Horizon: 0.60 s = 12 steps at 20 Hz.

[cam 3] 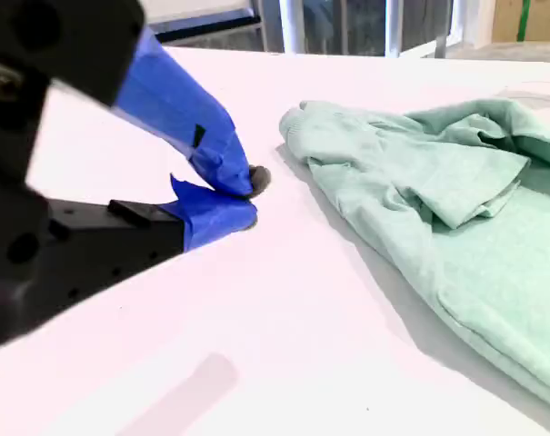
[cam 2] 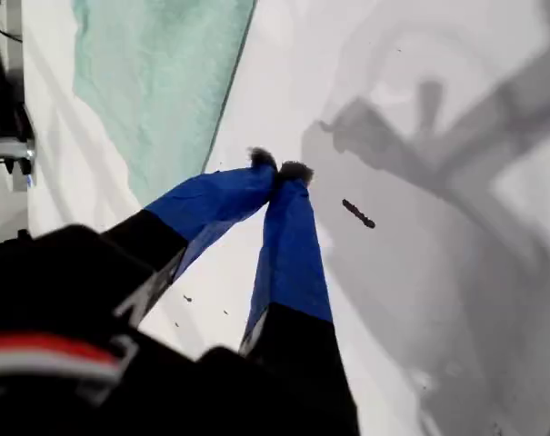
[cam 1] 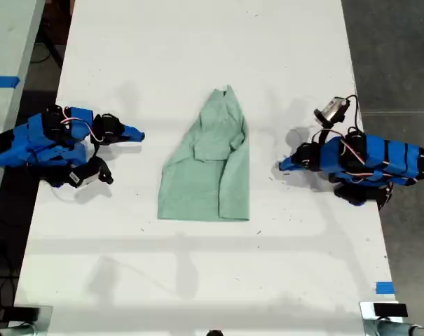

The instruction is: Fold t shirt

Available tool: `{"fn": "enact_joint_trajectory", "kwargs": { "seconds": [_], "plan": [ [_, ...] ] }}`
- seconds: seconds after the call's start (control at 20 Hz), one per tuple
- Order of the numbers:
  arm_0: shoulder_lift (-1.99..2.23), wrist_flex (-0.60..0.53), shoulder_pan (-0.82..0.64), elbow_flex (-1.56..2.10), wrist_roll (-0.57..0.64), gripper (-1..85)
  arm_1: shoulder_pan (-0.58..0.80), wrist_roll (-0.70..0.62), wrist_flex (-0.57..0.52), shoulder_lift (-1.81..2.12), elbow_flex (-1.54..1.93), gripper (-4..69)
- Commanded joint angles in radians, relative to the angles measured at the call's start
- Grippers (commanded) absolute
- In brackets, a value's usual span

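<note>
Exterior view: shirt (cam 1: 208,164) mid-table (cam 1: 197,280), sleeves turned in over the body, narrow neck end up, wide hem down; two arms parked well apart from it, one at the view's left, one at the view's right.

First wrist view: first gripper (cam 2: 281,169) with tips pressed together over bare table, holding nothing; shirt edge (cam 2: 156,82) near, not touching.

Second wrist view: second gripper (cam 3: 247,195) closed on nothing, just beside the neck end (cam 3: 420,182).

Judged: side folds done; the crosswise fold, hem to neck, likely left.
</note>
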Motion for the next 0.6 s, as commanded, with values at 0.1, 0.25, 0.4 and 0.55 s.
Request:
{"fn": "enact_joint_trajectory", "kwargs": {
  "seconds": [0.1,0.25,0.4,0.55],
  "plan": [
    [0.008,-0.002,-0.006,0.002,-0.015,-0.2,-0.006,0.015,0.02,0.009,0.031,1.3],
    [0.008,-0.002,-0.008,0.002,-0.015,-0.2,-0.003,0.014,0.02,0.009,0.031,1.3],
    [0.008,-0.002,-0.005,0.002,-0.014,-0.2,0.003,0.011,0.02,0.009,0.029,1.3],
    [0.008,-0.003,-0.012,0.002,-0.009,-0.2,0.006,0.011,0.02,0.009,0.029,1.3]
  ]
}}
